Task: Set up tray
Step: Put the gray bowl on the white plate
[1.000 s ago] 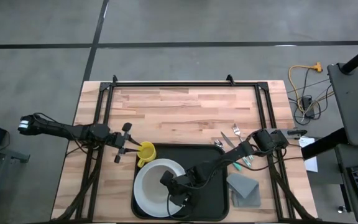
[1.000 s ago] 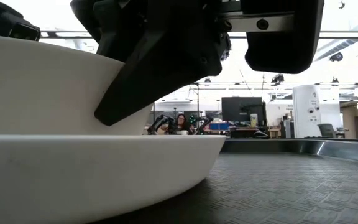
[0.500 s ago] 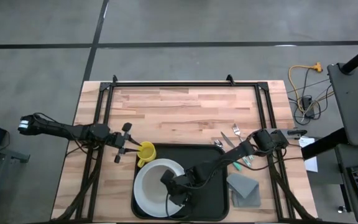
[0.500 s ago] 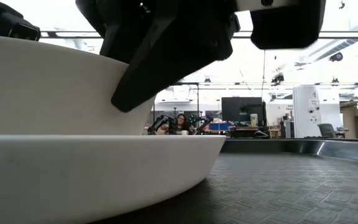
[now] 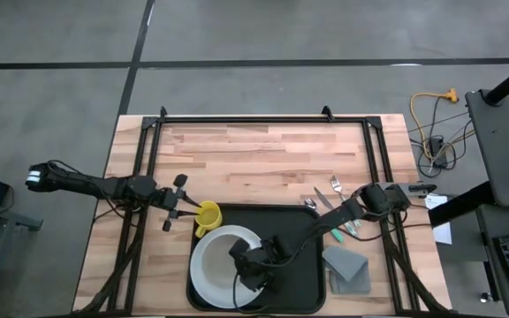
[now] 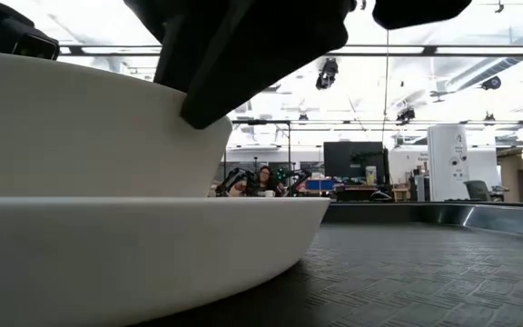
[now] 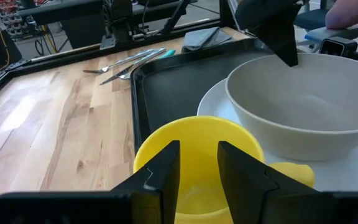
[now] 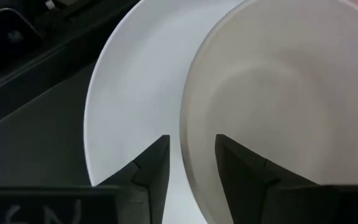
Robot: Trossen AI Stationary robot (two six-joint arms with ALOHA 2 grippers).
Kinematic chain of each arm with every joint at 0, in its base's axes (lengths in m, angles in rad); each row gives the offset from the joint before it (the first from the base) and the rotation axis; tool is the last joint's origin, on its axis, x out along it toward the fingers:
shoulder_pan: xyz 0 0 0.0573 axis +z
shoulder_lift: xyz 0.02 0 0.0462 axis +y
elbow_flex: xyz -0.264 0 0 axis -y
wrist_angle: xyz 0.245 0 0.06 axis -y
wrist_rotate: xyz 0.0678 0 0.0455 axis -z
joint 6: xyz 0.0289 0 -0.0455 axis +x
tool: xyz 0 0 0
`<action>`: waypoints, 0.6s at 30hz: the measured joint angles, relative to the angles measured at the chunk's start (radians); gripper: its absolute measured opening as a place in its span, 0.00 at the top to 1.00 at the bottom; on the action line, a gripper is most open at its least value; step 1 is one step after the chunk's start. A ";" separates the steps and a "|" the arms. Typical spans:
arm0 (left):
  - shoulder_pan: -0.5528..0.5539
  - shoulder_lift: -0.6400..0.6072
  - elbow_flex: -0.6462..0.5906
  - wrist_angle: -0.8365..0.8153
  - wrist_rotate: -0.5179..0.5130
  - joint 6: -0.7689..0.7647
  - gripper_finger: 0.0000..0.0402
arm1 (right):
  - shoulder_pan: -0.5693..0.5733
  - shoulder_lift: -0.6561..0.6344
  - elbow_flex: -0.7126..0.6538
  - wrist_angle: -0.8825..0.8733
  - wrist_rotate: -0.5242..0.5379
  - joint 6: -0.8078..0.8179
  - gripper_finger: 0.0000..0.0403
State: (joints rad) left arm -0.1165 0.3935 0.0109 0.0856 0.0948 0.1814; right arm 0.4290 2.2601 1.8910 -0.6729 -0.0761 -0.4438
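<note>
- tray point(image 5: 303, 278) at bottom centre of high view, holding plate point(image 5: 203, 269) and bowl point(image 5: 228, 252)
- right gripper point(image 5: 253, 276) over bowl rim, fingers apart, grasping nothing
- left gripper point(image 5: 186, 212) part open at yellow cup point(image 5: 208, 216) at tray's upper-left corner

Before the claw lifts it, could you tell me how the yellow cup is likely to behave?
The cup looks rigid, so it should hold its shape when squeezed. It appears empty, so probably light. Its smooth wall may slip between the left claw's fingers, which straddle the rim. Standing upright on a broad base at the tray edge, it seems unlikely to tip.
</note>
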 joint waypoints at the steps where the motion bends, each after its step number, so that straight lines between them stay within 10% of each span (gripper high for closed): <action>1: 0.000 0.000 0.000 0.000 0.000 0.000 0.77 | 0.000 0.000 0.007 -0.014 0.000 0.000 0.70; 18: 0.000 0.000 0.000 0.000 0.000 0.000 0.77 | -0.010 0.000 0.101 -0.290 0.000 0.052 0.76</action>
State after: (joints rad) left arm -0.1165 0.3931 0.0109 0.0856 0.0948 0.1814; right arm 0.4188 2.2601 1.9919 -0.9630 -0.0764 -0.3920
